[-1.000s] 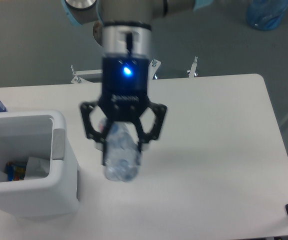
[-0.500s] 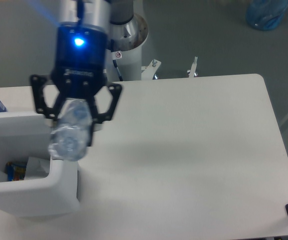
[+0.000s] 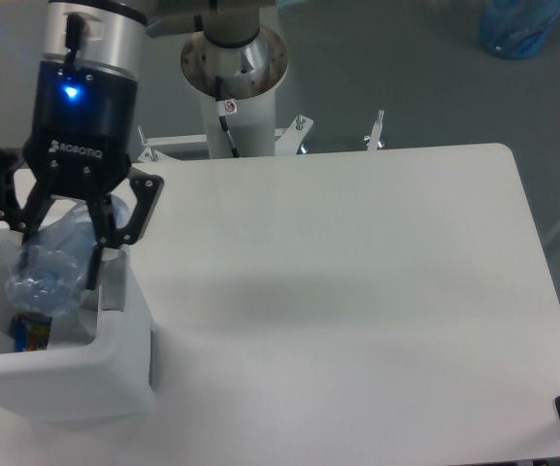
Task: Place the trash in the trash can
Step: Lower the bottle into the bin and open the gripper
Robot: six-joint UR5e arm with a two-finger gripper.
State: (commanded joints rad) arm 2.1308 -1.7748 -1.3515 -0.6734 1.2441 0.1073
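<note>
As I look down from the fixed camera, the white table fills most of the view, and the arm reaches in from the top left, its wrist pointing down at a steep slant with a blue light lit on the black body. The trash can sits at the table's left edge, white and boxy with a grey panel on its right wall, its opening facing up. I have the gripper hanging directly over that opening, its two black fingers pinched on the upper part of the crushed plastic bottle, which slants down to the left with its lower end still above the can's mouth, clear of the bottom. Deep in the can I can make out a red-blue patch and a bit of white, too small for me to name. A second ago the gripper held the bottle above bare table to the right of the can; half a second ago it was over the can's right wall; now it has crossed fully over the opening.
</note>
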